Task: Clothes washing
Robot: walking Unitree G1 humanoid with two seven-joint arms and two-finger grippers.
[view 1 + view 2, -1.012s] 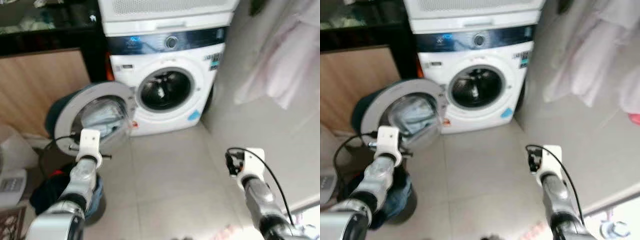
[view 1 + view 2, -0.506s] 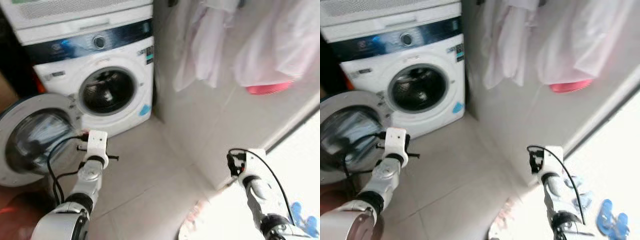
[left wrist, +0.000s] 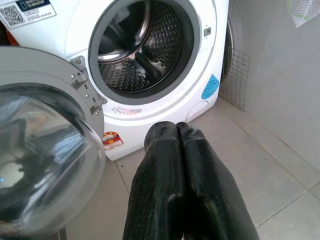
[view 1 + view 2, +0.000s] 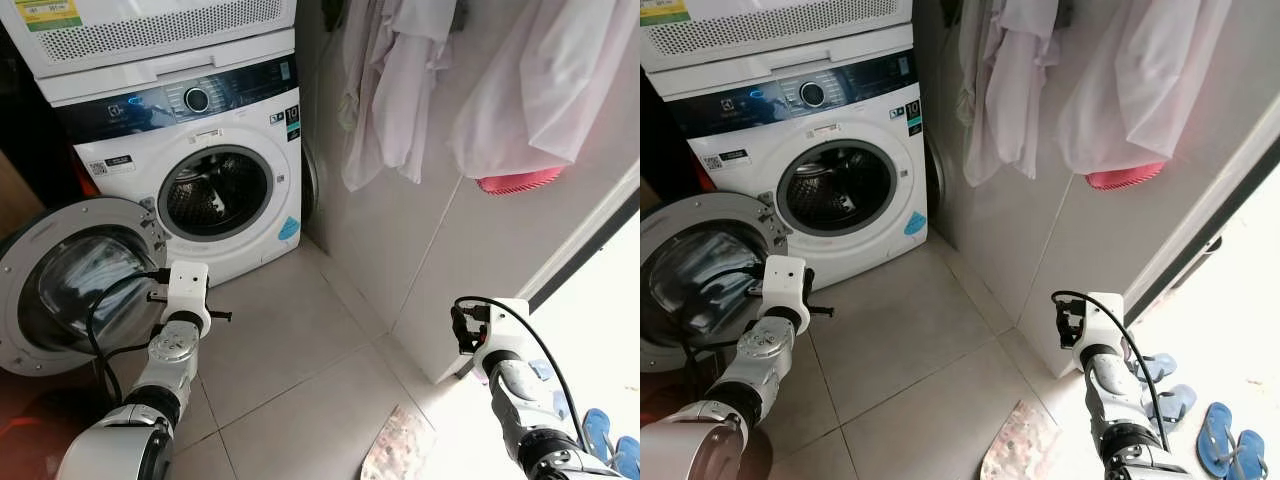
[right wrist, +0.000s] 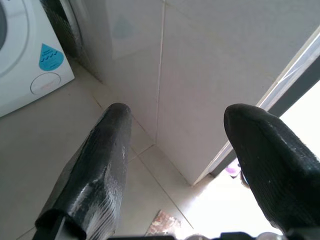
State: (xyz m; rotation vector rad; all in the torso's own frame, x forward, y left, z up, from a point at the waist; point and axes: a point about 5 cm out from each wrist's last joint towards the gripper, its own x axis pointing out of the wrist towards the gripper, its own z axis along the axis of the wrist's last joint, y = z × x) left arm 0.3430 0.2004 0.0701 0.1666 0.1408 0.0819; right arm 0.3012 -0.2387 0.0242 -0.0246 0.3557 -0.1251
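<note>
A white front-loading washing machine (image 4: 215, 190) stands at the left with its round door (image 4: 75, 285) swung wide open toward me. The steel drum (image 3: 137, 50) looks empty. My left gripper (image 3: 176, 131) is shut with nothing in it, held high over the floor tiles just in front of the machine, beside the open door. My right gripper (image 5: 180, 117) is open and empty, pointing at the tiled wall corner right of the machine. White and pale pink garments (image 4: 400, 90) hang on the wall at the upper right.
A second white appliance (image 4: 160, 30) is stacked on the washer. A red object (image 4: 520, 180) sits under the hanging pink garment (image 4: 545, 80). A small mat (image 4: 395, 450) lies on the floor near a bright doorway, with blue sandals (image 4: 1225, 440) outside. Dark clothes lie at the lower left (image 4: 30, 440).
The whole view has swung to the right and sharpened, so the washer now sits at the left and the hanging clothes and doorway have come in. Both arms have swung round with it.
</note>
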